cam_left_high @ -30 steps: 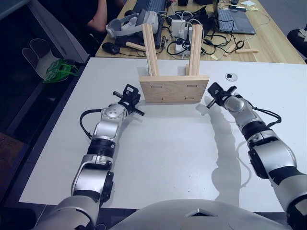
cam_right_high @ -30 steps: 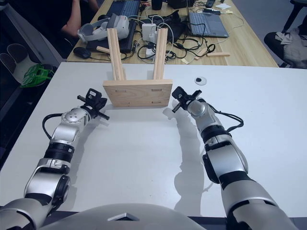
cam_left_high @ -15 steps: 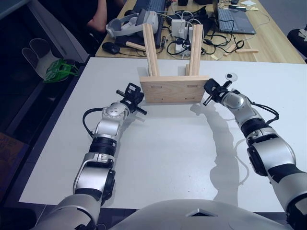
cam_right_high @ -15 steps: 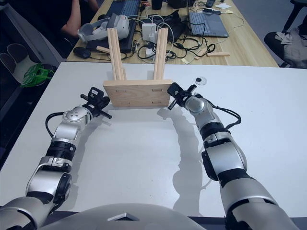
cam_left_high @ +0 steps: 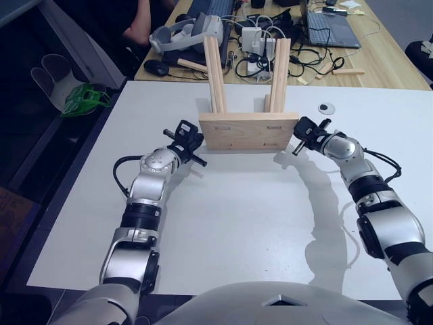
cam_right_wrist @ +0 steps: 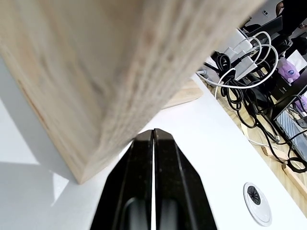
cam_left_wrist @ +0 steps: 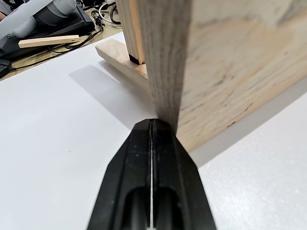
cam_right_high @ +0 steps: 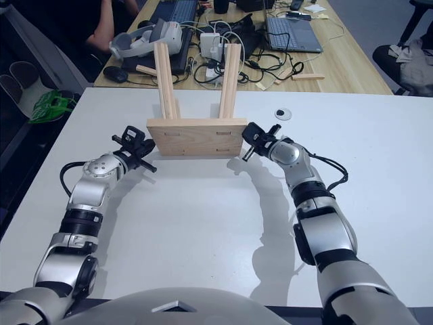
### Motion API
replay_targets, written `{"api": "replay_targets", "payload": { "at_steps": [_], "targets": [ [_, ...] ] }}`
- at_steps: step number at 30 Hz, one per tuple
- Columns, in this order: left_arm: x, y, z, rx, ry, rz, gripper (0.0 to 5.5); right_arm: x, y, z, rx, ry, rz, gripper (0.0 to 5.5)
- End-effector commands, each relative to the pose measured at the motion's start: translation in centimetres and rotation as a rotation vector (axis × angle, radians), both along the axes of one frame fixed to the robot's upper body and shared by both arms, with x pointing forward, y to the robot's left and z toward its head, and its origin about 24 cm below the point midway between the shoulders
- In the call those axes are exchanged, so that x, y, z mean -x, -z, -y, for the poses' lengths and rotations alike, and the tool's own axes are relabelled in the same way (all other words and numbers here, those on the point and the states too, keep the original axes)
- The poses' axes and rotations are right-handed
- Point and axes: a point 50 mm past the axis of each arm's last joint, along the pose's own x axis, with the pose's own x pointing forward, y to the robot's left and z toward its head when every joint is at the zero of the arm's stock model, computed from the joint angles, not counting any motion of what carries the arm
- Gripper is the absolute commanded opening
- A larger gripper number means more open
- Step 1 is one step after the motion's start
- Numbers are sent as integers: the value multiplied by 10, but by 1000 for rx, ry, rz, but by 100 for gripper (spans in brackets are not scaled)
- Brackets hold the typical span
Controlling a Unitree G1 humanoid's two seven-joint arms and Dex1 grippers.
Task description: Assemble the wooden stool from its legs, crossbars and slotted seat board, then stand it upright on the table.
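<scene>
White tabletop [cam_left_high: 223,223], pale wooden stool [cam_right_high: 196,139] on its side, legs pointing away; left gripper [cam_left_high: 191,138] and right gripper [cam_left_high: 301,131], fingers pressed together, flank opposite ends of its seat board [cam_left_high: 247,132].

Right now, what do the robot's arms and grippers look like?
The left arm and right arm are silver shells joined by black rings, each with a black cable looping beside the forearm. The left gripper and right gripper are black, with tapered fingers.
</scene>
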Motion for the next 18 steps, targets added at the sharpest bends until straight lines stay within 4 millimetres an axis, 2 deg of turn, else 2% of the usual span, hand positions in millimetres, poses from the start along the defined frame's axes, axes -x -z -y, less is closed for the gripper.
{"api": "replay_targets", "payload": {
  "at_steps": [1,10,18],
  "targets": [
    [9,-7,19,52,88,4,2,11,3,-15,-27,-87,-20,0],
    [25,-14,24,73,126,-14,2,44,-6,-18,-39,-159,-41,0],
    [34,-20,24,75,150,-24,2,60,-15,-19,-49,-163,-58,0]
  ]
}}
